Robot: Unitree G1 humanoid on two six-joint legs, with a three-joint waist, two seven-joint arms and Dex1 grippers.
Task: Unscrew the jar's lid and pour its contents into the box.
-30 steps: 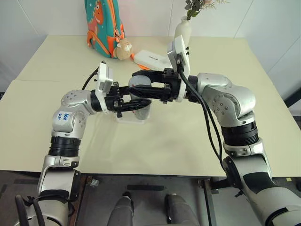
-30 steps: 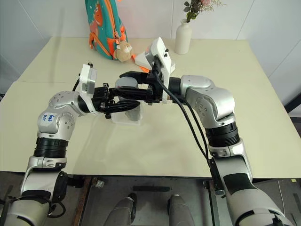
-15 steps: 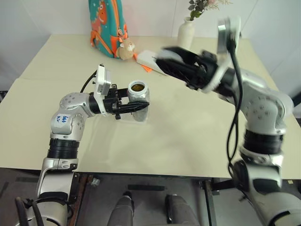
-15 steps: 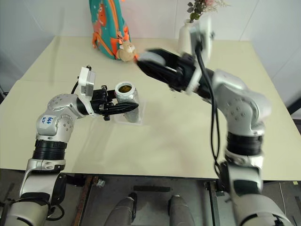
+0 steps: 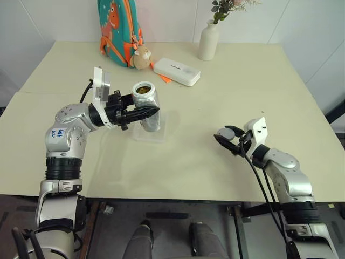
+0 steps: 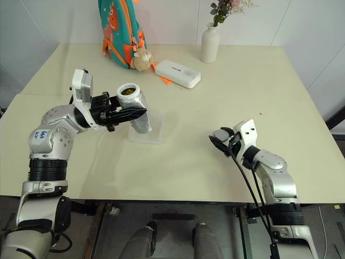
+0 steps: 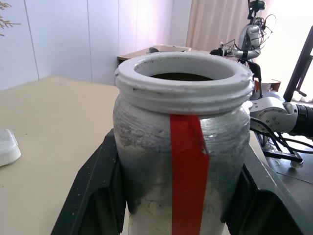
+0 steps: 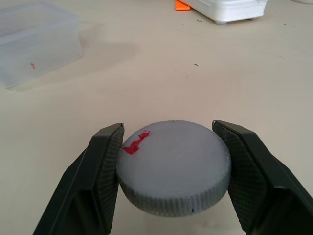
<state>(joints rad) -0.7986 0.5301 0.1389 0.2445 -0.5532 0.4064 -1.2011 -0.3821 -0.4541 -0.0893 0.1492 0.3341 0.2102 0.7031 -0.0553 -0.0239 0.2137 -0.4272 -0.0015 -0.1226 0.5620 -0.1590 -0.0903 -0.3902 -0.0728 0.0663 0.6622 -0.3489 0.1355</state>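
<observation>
My left gripper (image 5: 150, 112) is shut on the jar (image 5: 146, 108), holding it tilted a little just above the box (image 5: 156, 129). The jar is pale with a red strip (image 7: 188, 171) down its side, and black fingers (image 7: 98, 196) press on both sides. Its mouth is uncovered and the brown contents (image 5: 143, 89) show inside. The box is a shallow clear tray (image 8: 36, 41) on the table. At the right, low over the table, my right gripper (image 5: 223, 135) is shut on the round grey lid (image 8: 173, 166), which bears a small red mark.
At the table's back stand a teal backpack (image 5: 119, 29) with a plush toy (image 5: 141, 56), a white oblong case (image 5: 177, 71) beside an orange scrap (image 5: 164, 79), and a white vase (image 5: 208, 40) with flowers. The table's front edge runs close below my right arm.
My right gripper has swung off the jar with the lid, to the right and down to just above the table. The jar's mouth now stands uncovered. The left gripper has barely moved.
</observation>
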